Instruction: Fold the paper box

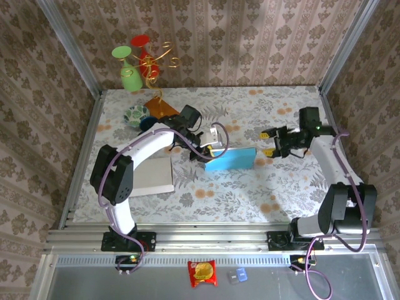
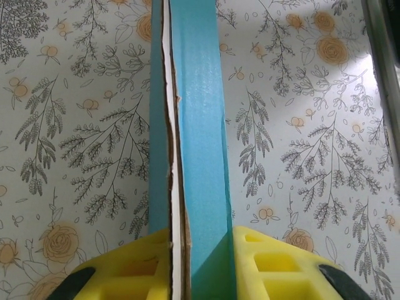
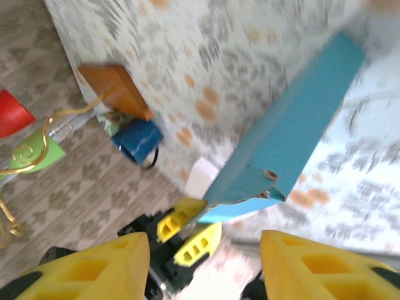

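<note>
The blue paper box point(image 1: 232, 159) lies mid-table, partly flattened, long side running left to right. My left gripper point(image 1: 209, 150) is shut on its left end. In the left wrist view the box's thin blue walls point(image 2: 194, 125) with a white-brown torn edge are pinched between the yellow fingers point(image 2: 275, 265), the gripper point(image 2: 200, 265) closed on them. My right gripper point(image 1: 270, 142) hangs open just off the box's right end, not touching it. From the right wrist, the box point(image 3: 294, 131) tilts away with end flaps loose, and the gripper point(image 3: 206, 269) stands wide with nothing between its fingers.
At the back left are a green glass point(image 1: 128, 75), a red glass point(image 1: 145, 56), gold wire, an orange block point(image 1: 161, 109), a blue cup and a patterned bowl point(image 1: 135, 114). A grey-white sheet point(image 1: 154, 175) lies under the left arm. A small white object point(image 1: 217, 134) sits behind the box.
</note>
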`<state>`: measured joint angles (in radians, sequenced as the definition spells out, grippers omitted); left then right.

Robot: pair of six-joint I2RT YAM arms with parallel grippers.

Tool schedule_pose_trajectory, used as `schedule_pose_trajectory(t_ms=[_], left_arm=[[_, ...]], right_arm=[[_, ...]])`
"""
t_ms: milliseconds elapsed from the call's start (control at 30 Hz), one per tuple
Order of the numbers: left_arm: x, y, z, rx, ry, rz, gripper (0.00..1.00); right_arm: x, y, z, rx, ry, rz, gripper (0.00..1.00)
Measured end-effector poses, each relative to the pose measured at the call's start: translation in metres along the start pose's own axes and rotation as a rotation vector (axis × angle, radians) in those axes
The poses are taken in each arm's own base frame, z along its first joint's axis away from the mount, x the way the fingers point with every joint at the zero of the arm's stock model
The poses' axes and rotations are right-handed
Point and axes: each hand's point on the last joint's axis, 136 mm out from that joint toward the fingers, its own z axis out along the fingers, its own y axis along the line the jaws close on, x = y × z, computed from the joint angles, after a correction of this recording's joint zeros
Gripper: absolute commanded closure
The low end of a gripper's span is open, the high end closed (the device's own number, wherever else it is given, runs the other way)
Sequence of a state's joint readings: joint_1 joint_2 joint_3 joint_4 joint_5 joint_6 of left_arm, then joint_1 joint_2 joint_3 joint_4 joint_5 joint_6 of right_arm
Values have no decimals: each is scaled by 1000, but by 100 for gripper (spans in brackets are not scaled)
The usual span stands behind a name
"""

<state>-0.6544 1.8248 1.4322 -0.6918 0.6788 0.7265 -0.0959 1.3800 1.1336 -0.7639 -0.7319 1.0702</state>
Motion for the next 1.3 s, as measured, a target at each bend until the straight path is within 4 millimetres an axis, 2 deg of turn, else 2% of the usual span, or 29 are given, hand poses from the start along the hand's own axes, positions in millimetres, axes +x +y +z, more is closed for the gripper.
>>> schedule_pose_trajectory(t_ms=[67, 133, 200, 267, 433, 533, 600, 833, 1000, 1167, 1300], left_arm=[[0, -1, 0, 9, 1, -13, 78], [-1, 0, 0, 14, 1, -25, 77], [-1, -1, -1, 19, 1, -33, 76], [-1, -1, -1, 22, 3, -39, 76], [-1, 1, -1, 27, 6, -52, 76], [-1, 0, -1, 30, 7, -57, 75], [0, 0, -1, 32, 7, -59, 75], [0, 0, -1, 33, 7, -59, 74], [0, 0, -1, 32, 7, -60, 73], [-1, 0, -1, 32, 8, -66, 68], [-1, -1, 1, 26, 14, -67, 63]], right_arm=[[-2, 10, -15, 38, -118, -229, 55], [11, 12, -23, 81, -187, -438, 50], [23, 8, -26, 121, -216, -580, 46], [26, -3, -24, 171, -223, -631, 43], [29, -43, 2, 267, -197, -548, 39], [31, -55, 14, 262, -195, -447, 39], [29, -53, 17, 237, -210, -384, 39], [24, -28, 24, 115, -257, -260, 43], [27, -36, 38, 134, -235, -218, 45], [24, -54, 47, 182, -238, -181, 48], [22, -54, 52, 194, -243, -169, 52]])
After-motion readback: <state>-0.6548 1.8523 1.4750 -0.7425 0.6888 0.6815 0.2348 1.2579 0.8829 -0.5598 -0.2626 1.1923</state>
